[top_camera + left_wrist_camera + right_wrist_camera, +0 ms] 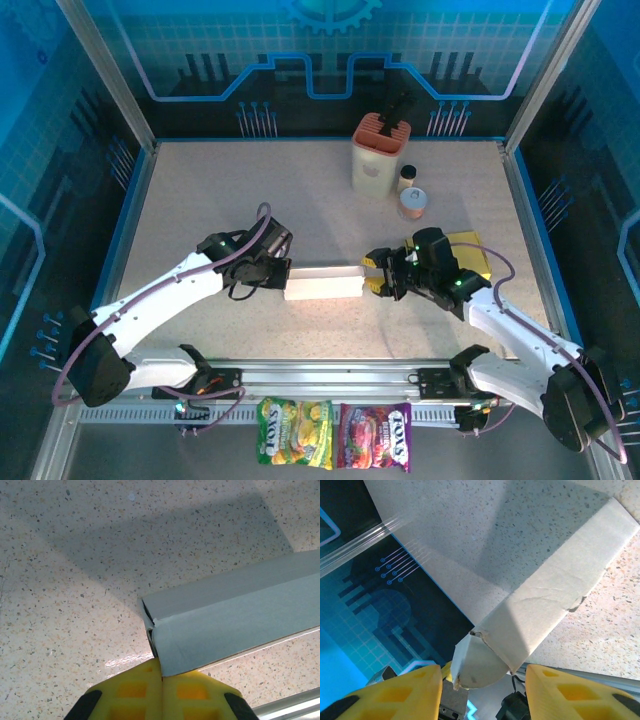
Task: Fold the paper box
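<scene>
Top external view: above the speckled table (pixel 200 200) the paper box (pixel 322 283) is seen held up, towards the near edge, its length running left to right between the two arms. It is judged light, thin card: stiff along its creases, soft across its panels, easily dented by a hard squeeze, and likely to slide if set down on the smooth top unless steadied at one end. At its left end the left gripper (pixel 161 669) is seen with yellow fingers pressed together, a corner of the end flap pinched in the seam between them. At the right end the right gripper (pixel 482 672) is held with fingers spread, one on either side of the rounded end flap (pixel 472 667); contact with the card cannot be made out. Hold is best taken at the ends, on the flaps close to their fold lines, where the card can be bent without the long walls being crushed. A small nick (pixel 575 604) is noted on one long edge in the right wrist view, so that edge should be spared any pulling
</scene>
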